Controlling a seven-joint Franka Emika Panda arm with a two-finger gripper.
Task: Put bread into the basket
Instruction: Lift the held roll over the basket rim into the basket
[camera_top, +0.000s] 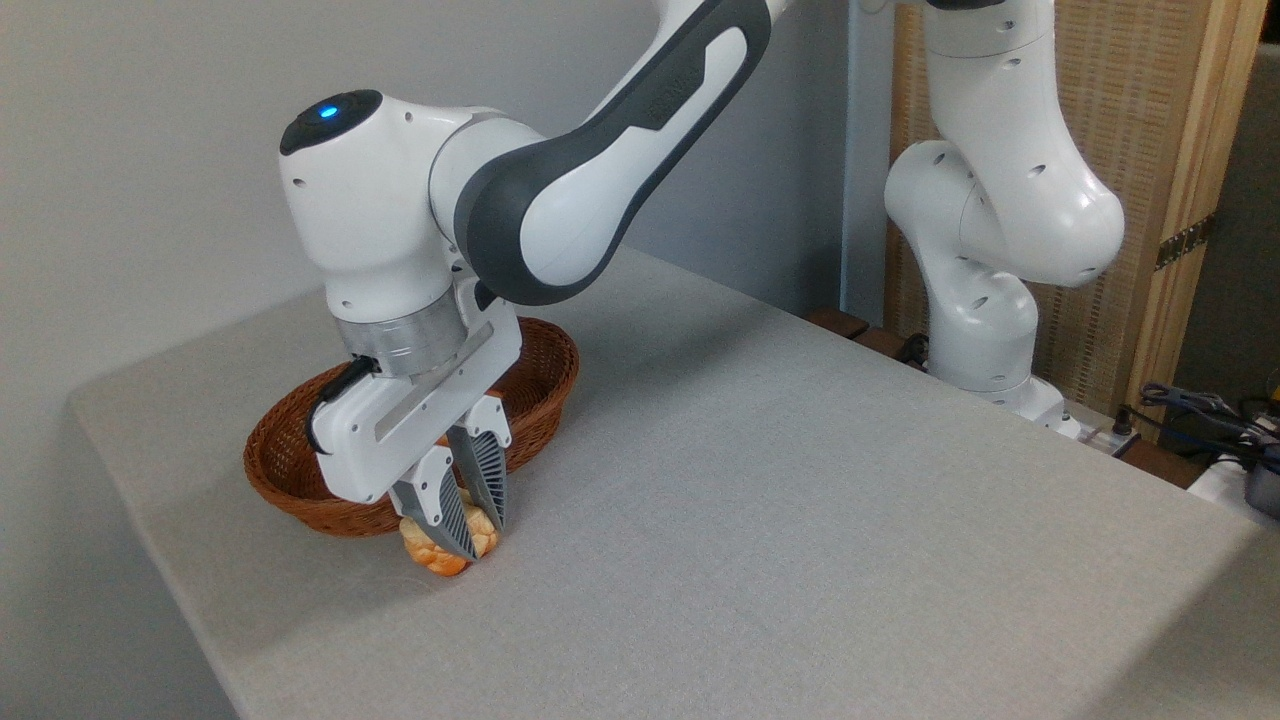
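Landmark: basket, woven wicker, reddish-brown, on the grey table.

Nearest the camera, just in front of the basket's near rim: the bread, small golden bun, orange-brown at the sides. It sits on the table and looks to touch or nearly touch the basket wall; the contact is hidden.

Above it, the gripper. Two ribbed fingers straddle the bun, one on either side, drawn in against it. Reads as clamped on the bread, though the pad contact itself is partly hidden.

Handling, judged: bun is light and probably soft, so it would squash under a hard pinch. Lobed edge gives uneven flanks; hold is best across the widest middle, low on the sides, with modest force. Crust not slippery.

Behind the gripper: basket interior, largely hidden by the wrist. Lift must clear the braided rim.

Beyond the basket: arm base at the table's far right edge.
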